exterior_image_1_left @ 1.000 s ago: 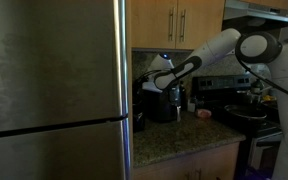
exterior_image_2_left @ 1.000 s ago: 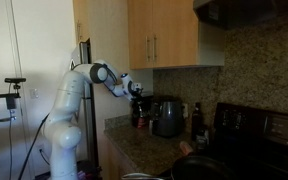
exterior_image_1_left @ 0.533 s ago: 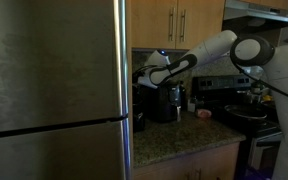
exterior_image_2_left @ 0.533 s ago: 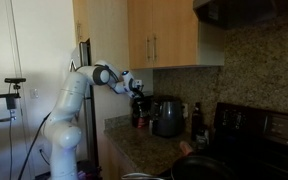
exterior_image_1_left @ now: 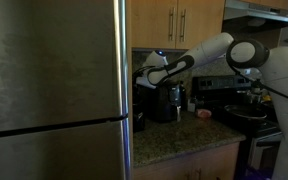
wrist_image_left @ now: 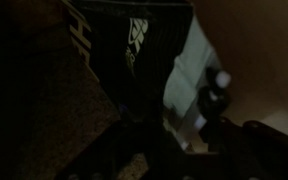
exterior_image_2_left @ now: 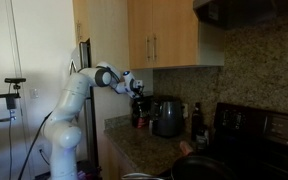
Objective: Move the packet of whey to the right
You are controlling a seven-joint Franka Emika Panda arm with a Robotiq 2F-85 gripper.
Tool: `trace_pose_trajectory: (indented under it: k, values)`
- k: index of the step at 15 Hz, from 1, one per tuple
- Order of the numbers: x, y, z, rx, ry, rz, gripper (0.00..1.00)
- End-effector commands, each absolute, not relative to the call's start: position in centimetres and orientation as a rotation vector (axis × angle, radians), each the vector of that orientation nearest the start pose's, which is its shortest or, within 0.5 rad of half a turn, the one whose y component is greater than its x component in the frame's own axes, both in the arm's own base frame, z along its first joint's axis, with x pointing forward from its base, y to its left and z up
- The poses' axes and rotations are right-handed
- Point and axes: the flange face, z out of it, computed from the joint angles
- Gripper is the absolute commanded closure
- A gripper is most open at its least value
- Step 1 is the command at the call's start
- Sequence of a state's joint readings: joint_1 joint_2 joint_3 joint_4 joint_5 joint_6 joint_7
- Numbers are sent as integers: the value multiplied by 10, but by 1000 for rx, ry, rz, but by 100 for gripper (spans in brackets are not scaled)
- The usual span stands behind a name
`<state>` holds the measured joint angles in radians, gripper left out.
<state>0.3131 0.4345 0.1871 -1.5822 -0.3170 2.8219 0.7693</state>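
The packet of whey (exterior_image_1_left: 140,104) is a tall dark pouch standing on the counter between the fridge and a black air fryer (exterior_image_1_left: 167,101). In both exterior views my gripper (exterior_image_1_left: 144,76) hangs at the packet's top edge, reaching in over the counter. The packet (exterior_image_2_left: 138,112) shows reddish print low on its front, with the gripper (exterior_image_2_left: 136,89) right above it. The wrist view is very dark: the packet (wrist_image_left: 134,38) with pale print fills the upper middle, and my fingers are lost in shadow, so I cannot tell whether they touch the pouch.
A steel fridge (exterior_image_1_left: 54,90) stands behind a pale wooden panel on one side of the packet. Beyond the air fryer (exterior_image_2_left: 167,117) come small bottles (exterior_image_2_left: 196,122), a stove with a pan (exterior_image_1_left: 246,113), and wooden wall cabinets (exterior_image_2_left: 174,35) overhead. Speckled stone counter (exterior_image_1_left: 179,135) lies in front.
The gripper has slid toward the fridge and a little up, staying at the top of the packet. The packet has not moved.
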Motion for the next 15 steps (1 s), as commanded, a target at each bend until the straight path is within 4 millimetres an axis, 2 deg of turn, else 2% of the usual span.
trace_pose_trajectory:
  k: [1, 3, 6, 8, 11, 12, 15]
  values:
    - [647, 344, 490, -2619, 97, -1021, 90]
    - [648, 340, 489, -2645, 104, -1026, 100]
    - [648, 336, 485, -2689, 129, -1024, 100]
    - [647, 334, 489, -2714, 154, -1038, 99]
    - [628, 332, 524, -2740, 174, -1011, 99]
    - [617, 332, 540, -2741, 169, -1003, 99]
    - [589, 331, 568, -2773, 167, -967, 99]
